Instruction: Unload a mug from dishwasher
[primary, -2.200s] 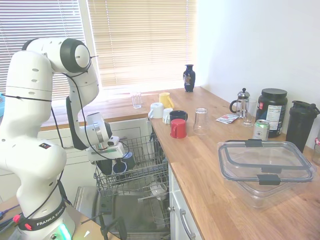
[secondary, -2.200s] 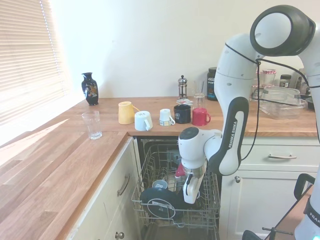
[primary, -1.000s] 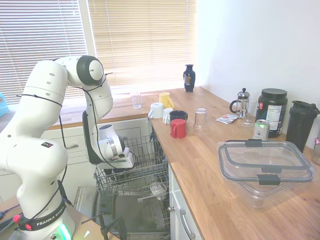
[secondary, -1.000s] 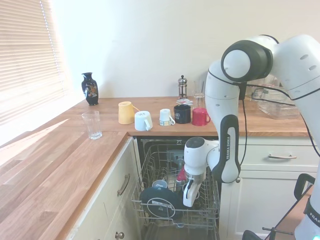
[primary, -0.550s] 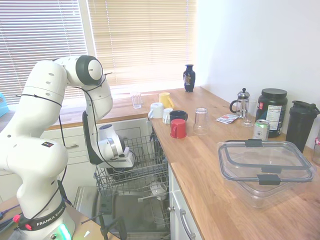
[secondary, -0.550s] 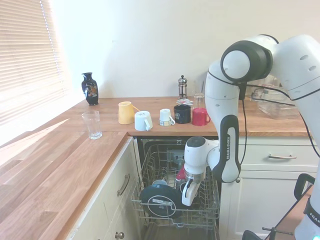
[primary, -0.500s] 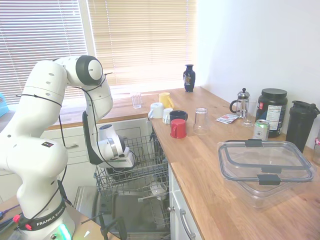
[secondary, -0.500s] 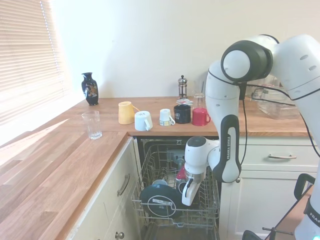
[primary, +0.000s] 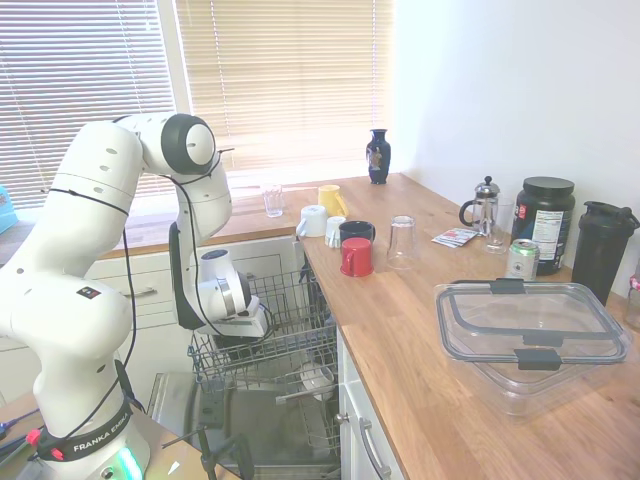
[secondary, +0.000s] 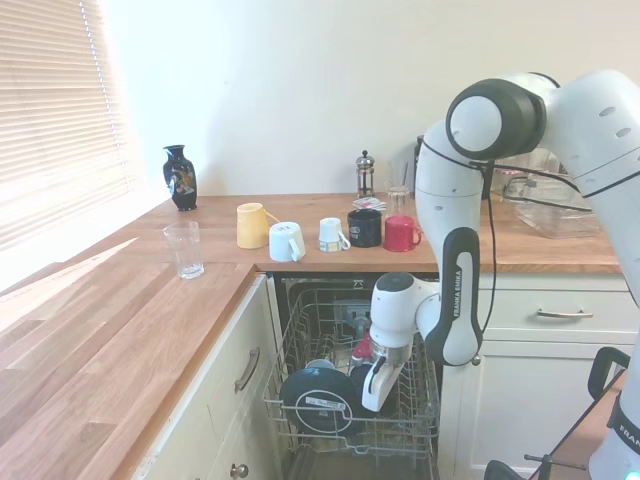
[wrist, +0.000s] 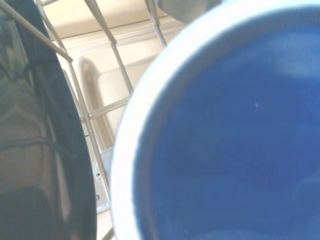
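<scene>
Grey wire rack (secondary: 330, 425): pulled out of the under-counter dishwasher (primary: 262, 400) below the wooden worktop (primary: 420, 330).
White gripper (secondary: 371, 385): reaches down into the rack; the second exterior view shows it just beside a large dark round dish (secondary: 320, 398) standing on edge, while in the first exterior view the wrist hides it.
Fingers: I cannot tell from either exterior view whether they are spread or closed.
Dark navy mug (wrist: 235, 135): only the wrist view shows it, as a blurred blue round surface with a pale rim filling most of the picture, wire bars beside it; neither exterior view shows it clearly.
Red mug (primary: 356, 257): upside down on the worktop, next to a black mug (primary: 356, 232).
Pale blue mug (secondary: 286, 242): on the worktop edge above the rack.
</scene>
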